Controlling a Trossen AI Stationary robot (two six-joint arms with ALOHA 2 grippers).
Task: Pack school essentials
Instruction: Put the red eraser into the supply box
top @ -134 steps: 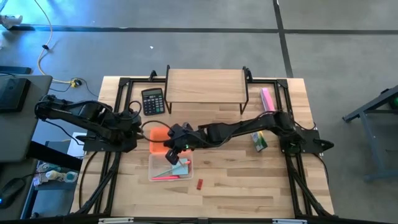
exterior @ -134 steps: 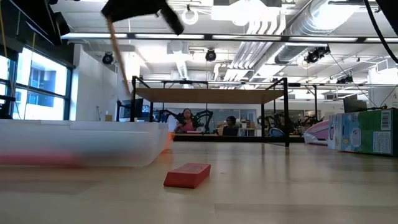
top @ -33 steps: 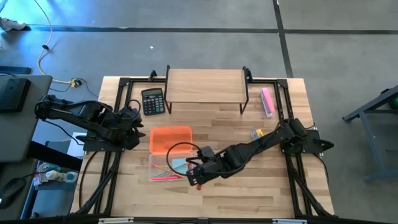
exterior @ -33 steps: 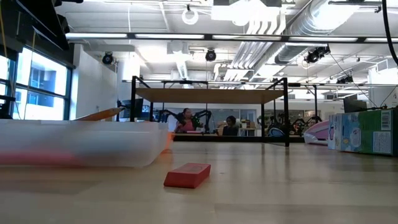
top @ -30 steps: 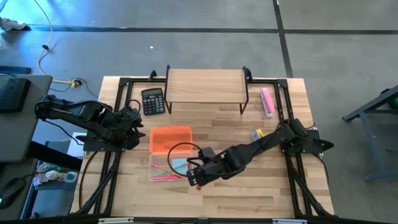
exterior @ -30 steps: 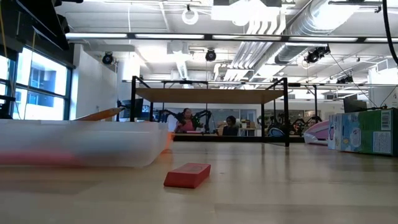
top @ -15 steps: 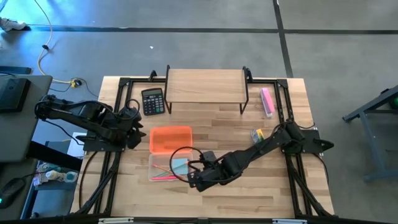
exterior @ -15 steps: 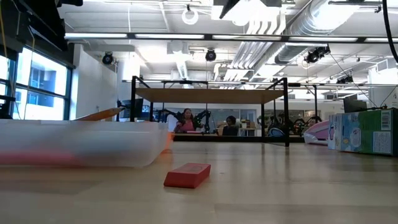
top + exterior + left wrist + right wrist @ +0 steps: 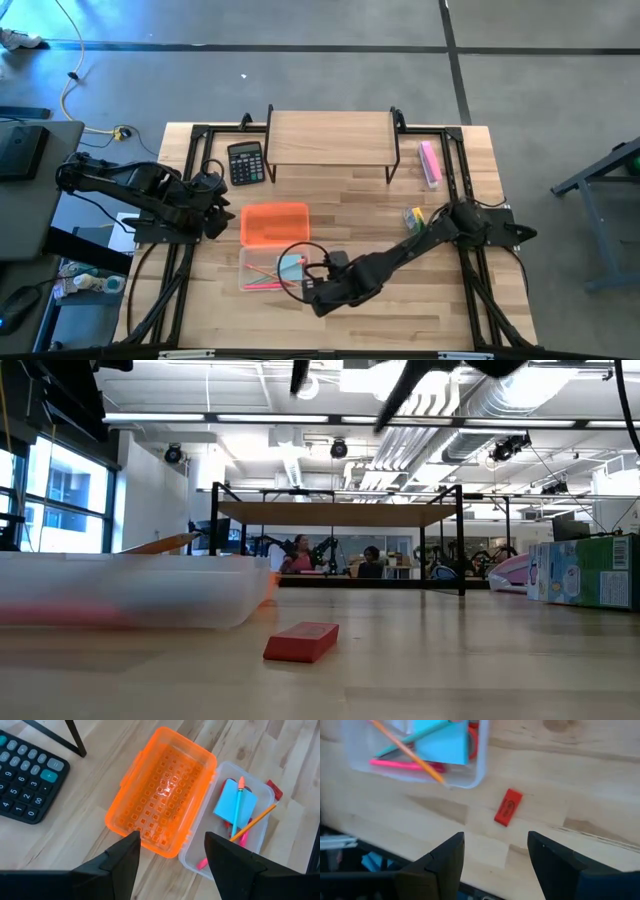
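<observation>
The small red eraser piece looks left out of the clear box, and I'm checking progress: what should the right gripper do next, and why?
Probably lower the right gripper onto the small flat red eraser piece. It lies on the bare wooden table, just outside the clear plastic box, with the open fingers above it.

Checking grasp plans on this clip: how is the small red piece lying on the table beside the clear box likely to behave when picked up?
The red piece looks like a small, flat block, so probably light and stiff. Lying flat on the wood, it is unlikely to roll, though it may slide if nudged. Its low profile likely gives the right end effector little to pinch.
</observation>
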